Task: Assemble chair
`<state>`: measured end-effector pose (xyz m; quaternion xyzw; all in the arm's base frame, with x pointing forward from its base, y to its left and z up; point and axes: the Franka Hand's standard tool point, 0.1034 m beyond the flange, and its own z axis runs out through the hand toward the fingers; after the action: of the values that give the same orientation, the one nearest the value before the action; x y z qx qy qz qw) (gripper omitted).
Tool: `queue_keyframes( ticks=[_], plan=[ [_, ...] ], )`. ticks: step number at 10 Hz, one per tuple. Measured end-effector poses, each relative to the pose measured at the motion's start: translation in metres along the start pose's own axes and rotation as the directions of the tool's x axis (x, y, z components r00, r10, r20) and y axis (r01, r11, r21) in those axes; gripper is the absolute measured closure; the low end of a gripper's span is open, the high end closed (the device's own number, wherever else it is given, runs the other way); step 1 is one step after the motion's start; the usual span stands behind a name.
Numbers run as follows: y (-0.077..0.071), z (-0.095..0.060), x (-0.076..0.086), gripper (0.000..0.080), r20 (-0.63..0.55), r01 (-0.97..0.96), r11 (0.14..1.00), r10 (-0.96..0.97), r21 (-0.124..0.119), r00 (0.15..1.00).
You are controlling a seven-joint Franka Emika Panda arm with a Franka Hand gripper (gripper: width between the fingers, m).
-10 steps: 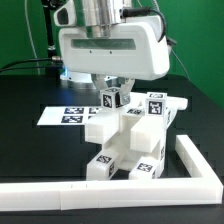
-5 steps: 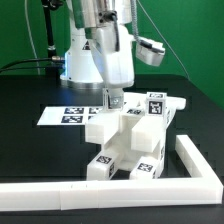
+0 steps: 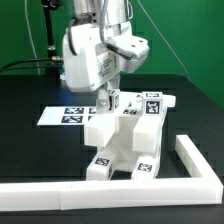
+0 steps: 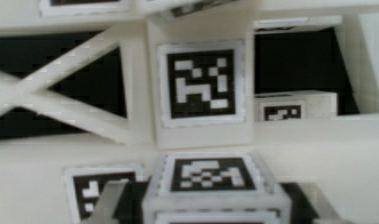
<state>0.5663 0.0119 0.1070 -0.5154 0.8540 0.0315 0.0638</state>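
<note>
Chair (image 3: 125, 140) near the middle of the black table (image 3: 30, 95), inside the corner of the white L-shaped border rail (image 3: 195, 160), partly over the marker board (image 3: 62, 113). Gripper (image 3: 108, 100) down on the cube-topped post (image 3: 110, 100) at the exterior view's left of the assembly, fingers (image 4: 111, 200) on either side of the tagged cube in the wrist view, set narrow and apparently clamped on that post; actual contact not fully visible. Second cube-topped post (image 3: 153, 104) alongside, free. Main risk, judged from here: a turn or push on the held post with the rest of the chair unbraced except by the rail, so the whole assembly rotating or sliding instead of the post seating. Also possible: slip of the pads on the smooth plastic cube, leaving the post half-seated or skewed; too hard a downward push tilting the chair off its legs; wrist body brushing the neighbouring post during any rotation. Depth of seating not readable from these views.
</note>
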Motion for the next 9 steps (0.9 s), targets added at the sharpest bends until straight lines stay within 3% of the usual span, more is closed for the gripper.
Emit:
queue_keyframes(
  ticks=[2, 6, 7, 8, 9],
  plan=[
    [0.004, -0.001, -0.006, 0.0527, 0.006, -0.166, 0.986, 0.166, -0.003, 0.986],
    [0.007, 0.000, -0.009, 0.0527, 0.005, -0.164, 0.986, 0.164, -0.009, 0.986],
    [0.008, 0.001, -0.009, 0.0441, 0.003, -0.161, 0.987, 0.161, -0.010, 0.987],
    [0.008, 0.001, -0.010, 0.0267, 0.004, -0.156, 0.988, 0.156, -0.011, 0.988],
    [0.011, 0.001, -0.014, 0.0267, 0.005, -0.127, 0.992, 0.127, -0.013, 0.992]
  ],
)
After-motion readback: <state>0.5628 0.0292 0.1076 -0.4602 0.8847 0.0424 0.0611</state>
